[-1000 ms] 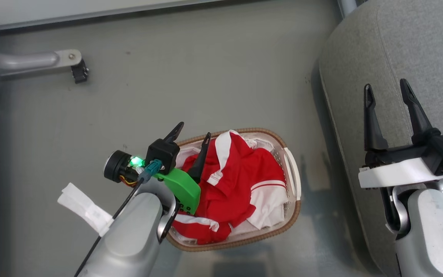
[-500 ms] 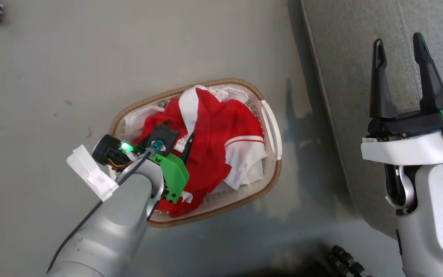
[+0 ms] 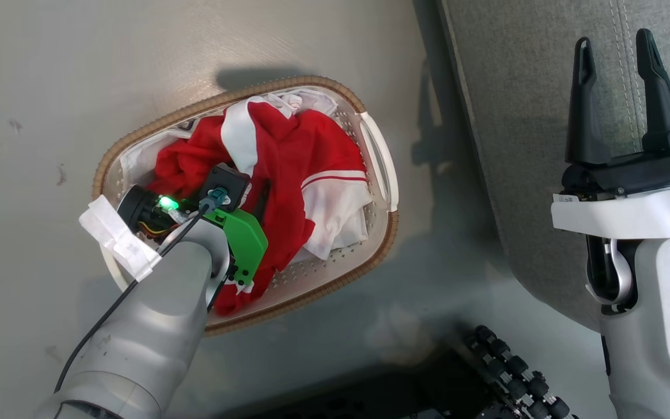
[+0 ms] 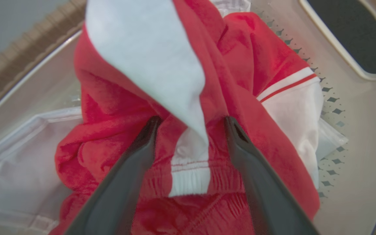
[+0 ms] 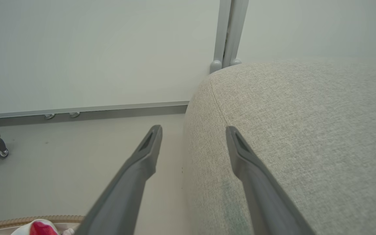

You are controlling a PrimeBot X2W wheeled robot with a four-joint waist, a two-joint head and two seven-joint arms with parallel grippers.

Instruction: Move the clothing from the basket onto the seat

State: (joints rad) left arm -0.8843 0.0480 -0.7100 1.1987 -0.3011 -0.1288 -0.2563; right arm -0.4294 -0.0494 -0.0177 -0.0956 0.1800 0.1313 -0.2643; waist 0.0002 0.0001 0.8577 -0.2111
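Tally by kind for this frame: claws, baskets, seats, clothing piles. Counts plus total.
Claws: 2, left claw and right claw
Basket: 1
Seat: 1
Clothing pile: 1, red and white, in the basket; separate garments cannot be counted
Total: 5

Large grey woven-fabric seat cushion (image 5: 305, 130): lying at right.
Right gripper (image 5: 193, 128): long dark fingers (image 5: 135, 176) standing apart, straddling the cushion's edge.
Brown woven basket rim (image 5: 28, 219): peeking in at lower left.
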